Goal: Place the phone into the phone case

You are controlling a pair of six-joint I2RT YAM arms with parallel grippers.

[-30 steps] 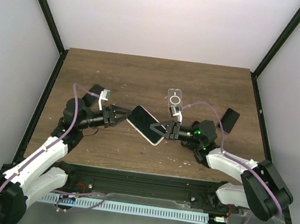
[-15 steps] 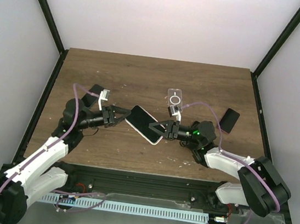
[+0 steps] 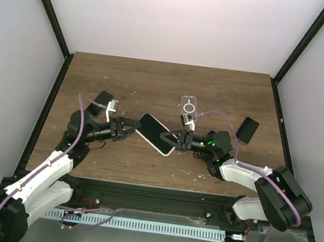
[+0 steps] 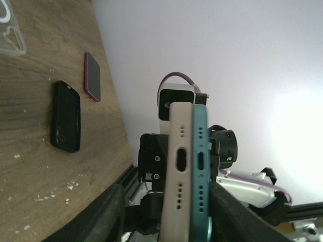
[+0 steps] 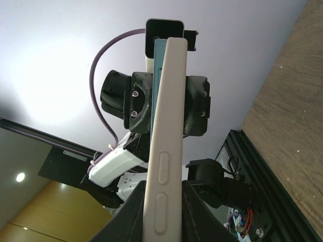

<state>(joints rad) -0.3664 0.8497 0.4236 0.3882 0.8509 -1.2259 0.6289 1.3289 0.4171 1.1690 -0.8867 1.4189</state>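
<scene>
White walls all round, black frame posts in the corners, and a brown wooden desk (image 3: pixel 155 78) in the middle. Right at the centre of it, the phone (image 3: pixel 156 134) is up off the wood, screen to the ceiling, slung diagonally between the two arms. The left wrist view looks at it end-on: its teal edge is pressed flat against the cream phone case (image 4: pixel 179 166), ports and speaker holes lined up side by side. Whether it's snapped fully home, I honestly can't tell from here.

The right end effector (image 3: pixel 168 138) is clamped on the near-right end of the pair, one finger on either face, phone and case squeezed together. Over on the other side, the left end effector (image 3: pixel 128 129) has its jaws apart, straddling the far-left end. There's daylight between one finger and the cream shell.

Out from there, a clear case (image 3: pixel 188 106) lies flat on the desk just behind the right wrist. A dark slab (image 3: pixel 247 130) sits near the right edge, and another dark item (image 3: pixel 100 101) lies beside the left arm. Both arms reach in high from the near edge, purple cables looping over them.
</scene>
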